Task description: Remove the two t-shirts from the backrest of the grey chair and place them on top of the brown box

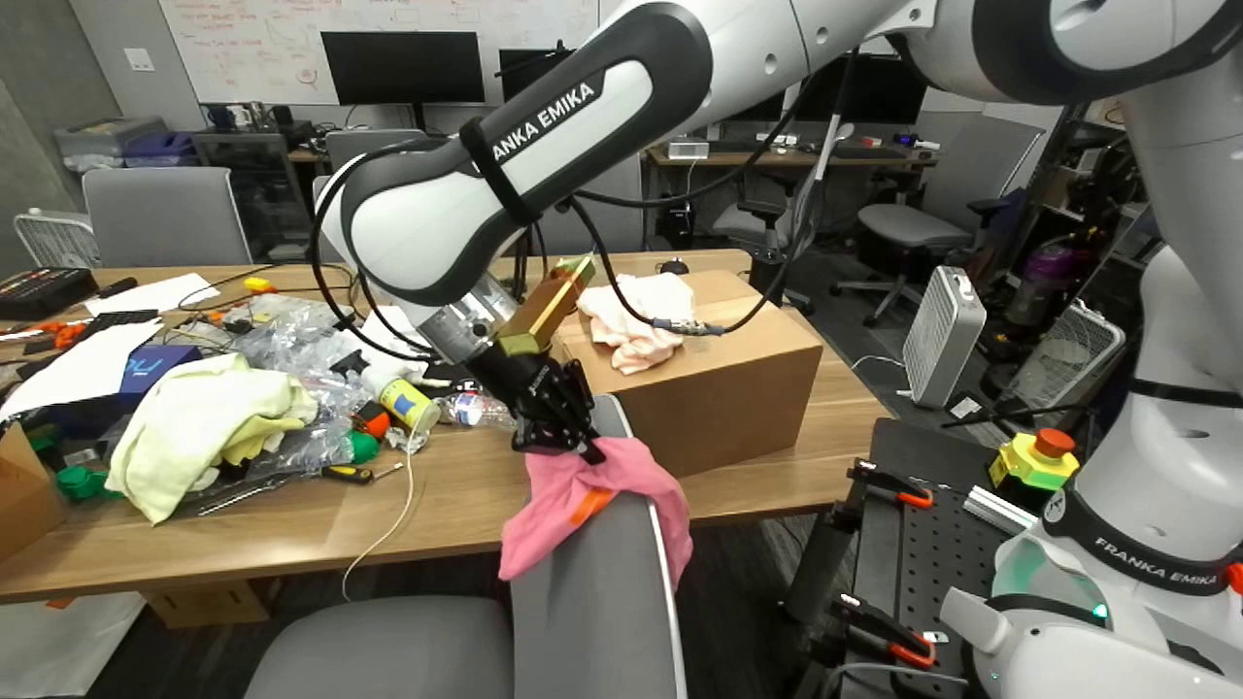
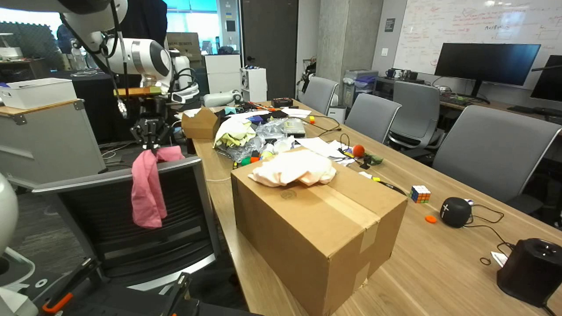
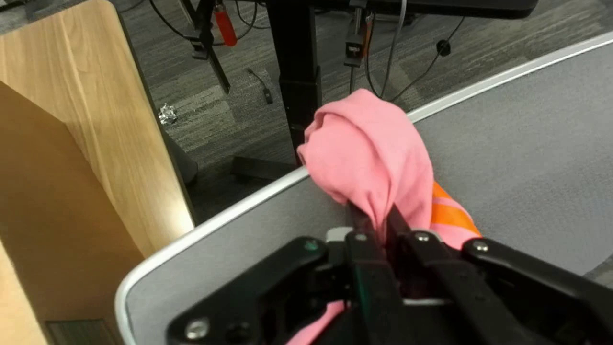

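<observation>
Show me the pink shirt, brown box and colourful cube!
Pink shirt (image 3: 376, 158): in the wrist view, its bunched part.
Brown box (image 2: 314, 220): in an exterior view, its top.
Colourful cube (image 2: 420, 195): in an exterior view, its coloured squares.

You had one T-shirt (image 1: 636, 316) on the box (image 1: 719, 413) and another T-shirt (image 1: 636, 476) across the chair backrest (image 1: 592, 602).
In an exterior view the box stood on the bench (image 1: 466, 485), a cloth (image 1: 209, 417) well to its left; your end effector (image 3: 377, 220) was at the backrest's top edge.
</observation>
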Controlling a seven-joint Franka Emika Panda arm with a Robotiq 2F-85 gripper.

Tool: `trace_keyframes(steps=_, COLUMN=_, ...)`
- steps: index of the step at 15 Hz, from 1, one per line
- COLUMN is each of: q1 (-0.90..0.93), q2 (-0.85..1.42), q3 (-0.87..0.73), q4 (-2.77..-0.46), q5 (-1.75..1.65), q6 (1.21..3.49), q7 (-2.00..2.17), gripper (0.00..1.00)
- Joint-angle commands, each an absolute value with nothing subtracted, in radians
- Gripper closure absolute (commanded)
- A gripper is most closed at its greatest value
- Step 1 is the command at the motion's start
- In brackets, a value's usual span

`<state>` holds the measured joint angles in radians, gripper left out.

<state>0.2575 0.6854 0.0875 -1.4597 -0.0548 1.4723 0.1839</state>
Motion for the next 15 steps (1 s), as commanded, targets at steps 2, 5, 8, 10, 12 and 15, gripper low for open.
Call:
trace_keyframes(steps=2, q1=0.233, q2=0.599, q3=0.053, q4=-1.472, q5=-0.056, q6=1.507, q7=0.255, gripper=0.97)
trace_keyframes(steps=5, q1=0.211, q2=0.556, q3=0.027, q4=-1.461, q5=-0.052, q6=1.530, q7=0.307, gripper=0.97)
trace_keyframes(steps=8, q1=0.186, q2=0.510, q3=0.002, q4=-1.440, q5=-0.044, q6=1.542, q7=0.369, gripper=0.97)
trace_keyframes(steps=10, q1=0.164, q2=0.496, q3=-0.015, q4=-1.407, q5=-0.037, q6=1.538, q7=0.413, gripper=0.97)
trace_keyframes(steps=12, q1=0.131, q2=0.483, q3=-0.034, q4=-1.375, q5=-0.018, q6=1.530, q7=0.457, gripper=0.97)
trace_keyframes(steps=15, q1=0.079, q2=0.471, q3=-0.063, q4=-1.331, q5=0.016, q6=1.530, q7=0.516, gripper=0.97)
